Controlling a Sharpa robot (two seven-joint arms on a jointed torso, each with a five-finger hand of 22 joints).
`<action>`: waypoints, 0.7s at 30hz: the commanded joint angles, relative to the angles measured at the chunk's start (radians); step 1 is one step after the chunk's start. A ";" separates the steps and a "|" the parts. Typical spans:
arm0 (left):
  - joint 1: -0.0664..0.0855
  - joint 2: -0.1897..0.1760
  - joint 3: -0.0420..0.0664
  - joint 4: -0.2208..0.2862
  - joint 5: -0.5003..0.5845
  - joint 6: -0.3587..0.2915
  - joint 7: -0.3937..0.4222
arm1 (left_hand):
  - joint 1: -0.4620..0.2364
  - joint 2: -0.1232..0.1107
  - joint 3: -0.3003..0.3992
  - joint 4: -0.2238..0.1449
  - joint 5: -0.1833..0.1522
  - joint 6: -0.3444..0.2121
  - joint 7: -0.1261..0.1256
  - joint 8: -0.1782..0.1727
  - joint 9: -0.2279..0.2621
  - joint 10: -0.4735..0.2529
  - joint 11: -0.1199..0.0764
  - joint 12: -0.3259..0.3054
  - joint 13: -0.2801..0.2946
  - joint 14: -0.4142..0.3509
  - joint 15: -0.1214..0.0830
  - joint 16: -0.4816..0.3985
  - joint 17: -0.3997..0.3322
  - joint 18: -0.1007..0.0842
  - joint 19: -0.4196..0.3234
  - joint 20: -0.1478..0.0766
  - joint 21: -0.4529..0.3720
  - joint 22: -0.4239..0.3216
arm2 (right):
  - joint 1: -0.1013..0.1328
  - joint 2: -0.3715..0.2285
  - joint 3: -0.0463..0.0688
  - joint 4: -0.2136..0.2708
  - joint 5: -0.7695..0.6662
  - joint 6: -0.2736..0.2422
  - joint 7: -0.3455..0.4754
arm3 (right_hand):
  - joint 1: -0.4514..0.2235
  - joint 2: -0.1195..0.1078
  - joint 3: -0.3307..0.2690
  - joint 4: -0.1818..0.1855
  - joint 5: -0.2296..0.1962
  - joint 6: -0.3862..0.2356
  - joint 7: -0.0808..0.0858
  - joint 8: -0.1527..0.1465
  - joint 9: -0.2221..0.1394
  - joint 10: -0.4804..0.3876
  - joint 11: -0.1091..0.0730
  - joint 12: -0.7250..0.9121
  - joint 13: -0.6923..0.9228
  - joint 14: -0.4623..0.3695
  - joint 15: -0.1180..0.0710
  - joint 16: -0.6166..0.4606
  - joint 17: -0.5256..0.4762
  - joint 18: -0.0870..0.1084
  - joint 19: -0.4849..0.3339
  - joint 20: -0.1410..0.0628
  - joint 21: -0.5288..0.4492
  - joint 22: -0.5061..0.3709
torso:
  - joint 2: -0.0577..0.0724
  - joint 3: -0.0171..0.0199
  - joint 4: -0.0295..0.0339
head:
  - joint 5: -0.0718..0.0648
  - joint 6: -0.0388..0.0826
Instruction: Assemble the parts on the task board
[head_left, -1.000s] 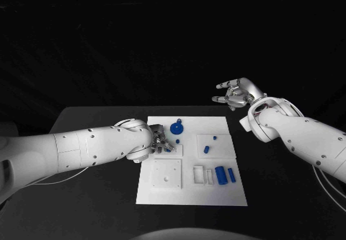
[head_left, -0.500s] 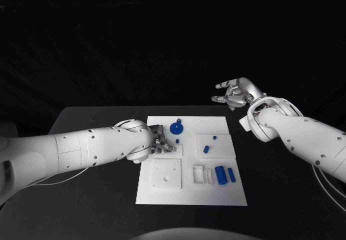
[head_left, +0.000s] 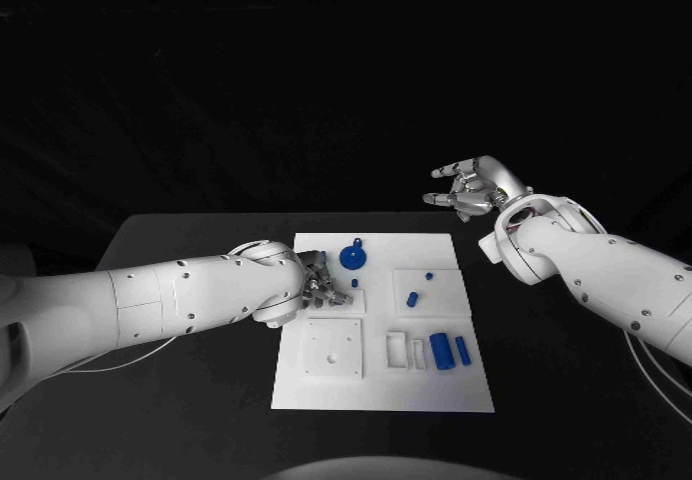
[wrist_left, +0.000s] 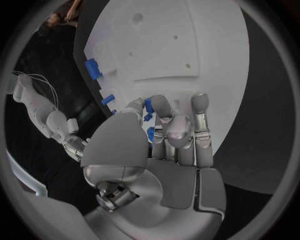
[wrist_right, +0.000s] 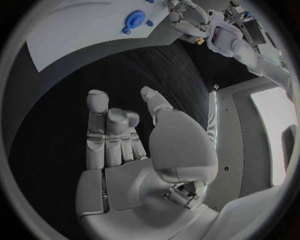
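Nothing has shifted between frames as I watch: my left hand (head_left: 320, 285) stays low over the task board (head_left: 384, 390) at its left edge, fingers curled around a small blue part (wrist_left: 149, 104) there; whether it is truly gripped I cannot tell. To its right sits the round blue part (head_left: 353, 259). My right hand (head_left: 472, 187) hangs off the board's far right corner, fingers loosely spread, holding nothing

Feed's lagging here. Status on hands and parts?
Left hand fingers on a blue part at the board. Right hand open, raised beyond the board. Nothing in the way.
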 joint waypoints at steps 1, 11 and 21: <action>-0.003 -0.002 0.000 0.005 -0.007 -0.011 0.004 | -0.010 -0.020 -0.004 0.021 -0.040 -0.001 0.008 -0.002 0.005 0.011 0.000 0.007 0.001 -0.003 0.008 -0.008 -0.006 -0.002 0.002 -0.003 -0.006 0.017 | 0.000 -0.001 0.001 0.002 -0.005 0.007 0.006 | -0.011 0.000 -0.002 -0.001 0.002 0.001 0.001 0.001 0.001 -0.007 0.002 -0.003 0.000 -0.006 0.002 -0.003 -0.002 0.008 0.031 0.006 -0.003 0.047 | 0.000 -0.0001 -0.0004 | 0.000 0.002; -0.004 -0.020 0.004 0.022 -0.013 -0.011 0.004 | -0.082 -0.053 -0.085 0.037 -0.172 0.000 0.011 -0.004 0.013 0.007 0.002 0.010 0.002 -0.005 0.008 -0.009 -0.009 -0.005 0.002 -0.006 -0.006 0.016 | -0.001 -0.004 0.001 0.003 -0.005 0.002 0.007 | -0.010 -0.001 -0.003 0.003 0.006 -0.004 0.001 0.001 0.001 -0.010 0.002 -0.009 -0.008 -0.007 0.002 -0.007 -0.004 0.008 0.030 0.006 -0.008 0.046 | 0.000 -0.0005 0.0009 | -0.002 0.005; -0.004 -0.035 0.039 0.037 -0.017 -0.015 -0.008 | -0.089 -0.053 -0.094 0.038 -0.178 0.000 0.011 -0.004 0.012 0.006 0.001 0.011 0.002 -0.005 0.006 -0.010 -0.009 -0.007 0.004 -0.009 -0.007 0.016 | -0.003 -0.008 0.001 0.003 -0.005 0.000 0.006 | -0.011 -0.003 -0.005 0.006 0.008 -0.008 0.002 0.001 0.001 -0.008 0.002 -0.008 -0.008 -0.004 0.001 -0.004 -0.002 0.008 0.032 0.006 -0.005 0.047 | 0.000 -0.0006 0.0013 | 0.003 0.010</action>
